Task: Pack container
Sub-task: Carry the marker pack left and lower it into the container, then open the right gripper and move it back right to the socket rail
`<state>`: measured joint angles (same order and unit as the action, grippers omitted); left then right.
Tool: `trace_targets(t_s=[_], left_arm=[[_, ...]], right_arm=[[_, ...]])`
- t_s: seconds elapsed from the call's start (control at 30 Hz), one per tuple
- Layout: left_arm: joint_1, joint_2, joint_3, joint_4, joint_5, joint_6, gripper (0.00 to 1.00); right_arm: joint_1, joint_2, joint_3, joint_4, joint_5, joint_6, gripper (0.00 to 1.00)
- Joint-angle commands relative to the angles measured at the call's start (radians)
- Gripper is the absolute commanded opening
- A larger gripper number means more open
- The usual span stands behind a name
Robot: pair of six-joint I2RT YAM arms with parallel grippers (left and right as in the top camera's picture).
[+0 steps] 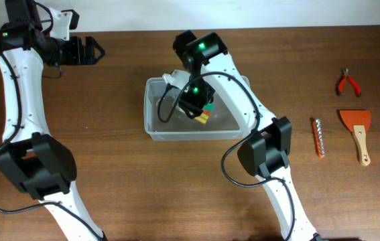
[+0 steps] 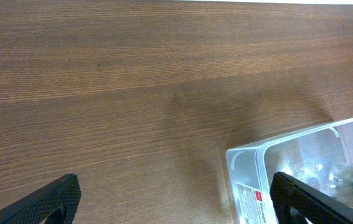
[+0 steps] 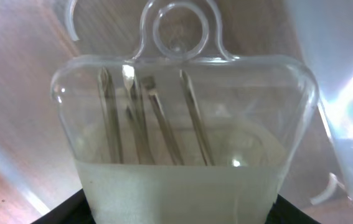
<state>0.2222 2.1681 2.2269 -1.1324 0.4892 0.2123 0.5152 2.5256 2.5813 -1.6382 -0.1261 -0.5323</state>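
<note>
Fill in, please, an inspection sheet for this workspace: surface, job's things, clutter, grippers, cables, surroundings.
Surface: brown wooden table; no spills seen.
Job's things: clear container upright at mid-table; clear bit pack in or just above it, cannot tell which.
Clutter: red pliers, slim metal tool and orange scraper lie on the right, apart from the container.
Grippers: left gripper open and empty, far left; right gripper opening to let go of the bit pack, over the container.
Cables: black loop beside the right gripper hangs over the container.
Surroundings: pale strip beyond the far edge; nothing else seen.
</note>
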Motion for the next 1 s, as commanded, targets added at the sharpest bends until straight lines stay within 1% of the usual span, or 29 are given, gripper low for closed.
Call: trace_targets(t_s=[0.0, 0.23, 0.4, 0.5, 0.6, 0.7, 0.77, 0.8, 0.87, 0.9, 0.97], left_arm=[[0.003, -0.001, 0.016, 0.002, 0.0, -0.009, 0.99], [0.003, -0.001, 0.016, 0.002, 0.0, -0.009, 0.99], [0.003, -0.001, 0.016, 0.002, 0.0, -0.009, 0.99], [0.003, -0.001, 0.016, 0.002, 0.0, -0.009, 0.99], [0.003, -0.001, 0.016, 0.002, 0.0, -0.009, 0.99], [0.003, -0.001, 0.016, 0.002, 0.0, -0.009, 0.99], [0.003, -0.001, 0.016, 0.002, 0.0, -0.009, 0.99], [0.003, -0.001, 0.016, 0.002, 0.0, -0.009, 0.99], [0.003, -0.001, 0.016, 0.002, 0.0, -0.009, 0.99], [0.003, -0.001, 0.016, 0.002, 0.0, -0.009, 0.99], [0.003, -0.001, 0.016, 0.002, 0.0, -0.009, 0.99]], right_arm=[[0.002, -0.032, -0.074, 0.04, -0.023, -0.015, 0.67], [0.001, -0.032, -0.198, 0.136, -0.024, -0.014, 0.68], [0.0, -0.032, -0.237, 0.181, -0.024, -0.014, 0.69], [0.0, -0.032, -0.237, 0.196, -0.024, -0.012, 0.76], [0.0, -0.032, -0.237, 0.203, -0.024, -0.01, 0.8], [0.0, -0.032, -0.233, 0.2, -0.024, -0.005, 0.81], [0.0, -0.035, -0.211, 0.184, -0.02, 0.017, 0.85], [0.0, -0.039, -0.193, 0.169, -0.021, 0.025, 0.88], [-0.003, -0.048, -0.137, 0.136, -0.021, 0.046, 0.96], [-0.007, -0.056, -0.1, 0.119, -0.02, 0.059, 0.99], [-0.021, -0.074, -0.019, 0.084, -0.021, 0.078, 0.99]])
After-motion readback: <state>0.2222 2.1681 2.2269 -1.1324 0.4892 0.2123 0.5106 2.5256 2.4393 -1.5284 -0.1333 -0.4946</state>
